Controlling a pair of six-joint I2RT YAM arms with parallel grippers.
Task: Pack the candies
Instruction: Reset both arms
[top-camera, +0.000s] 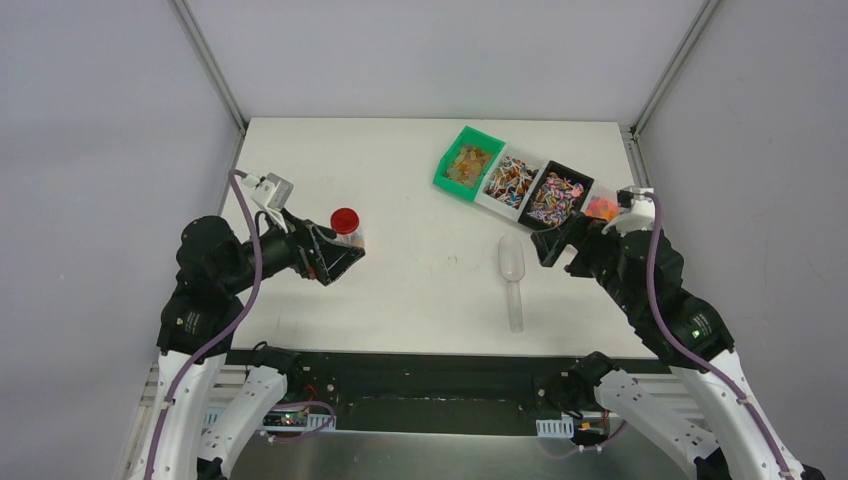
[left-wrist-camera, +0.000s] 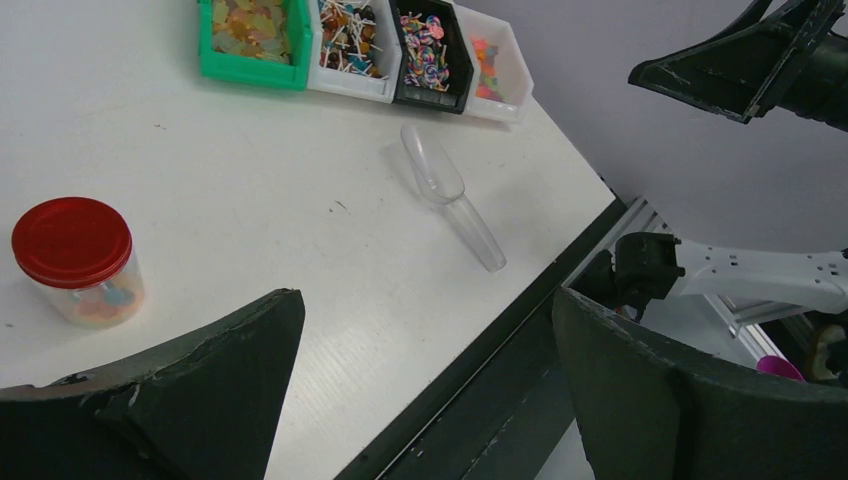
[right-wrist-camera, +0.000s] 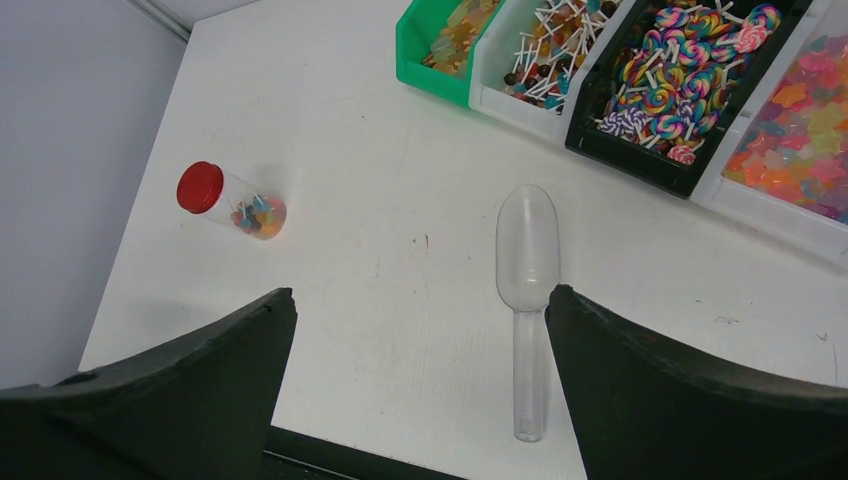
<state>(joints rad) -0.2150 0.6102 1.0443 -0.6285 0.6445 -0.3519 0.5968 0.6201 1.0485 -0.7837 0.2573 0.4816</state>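
My left gripper (top-camera: 345, 265) and right gripper (top-camera: 545, 250) gape wide, both empty. The candies (top-camera: 555, 197) fill the bins (right-wrist-camera: 430, 75) far right, with a few in the capped jar (top-camera: 350, 238) on the left. I judge packing barely begun: next, its red lid (top-camera: 345, 219) must come off.

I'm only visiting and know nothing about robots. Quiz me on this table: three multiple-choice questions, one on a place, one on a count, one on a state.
1. Where is the clear scoop? A) flat on the table, in front of the bins B) inside a bin C) upright on its handle
2. How many bins of candies form the row? A) two B) four C) six
3. How is the jar? A) open B) tipped over C) closed by its red lid
Answers: 1 A, it lies on bare tabletop; 2 B, green, white, black, white; 3 C, the lid sits on top.
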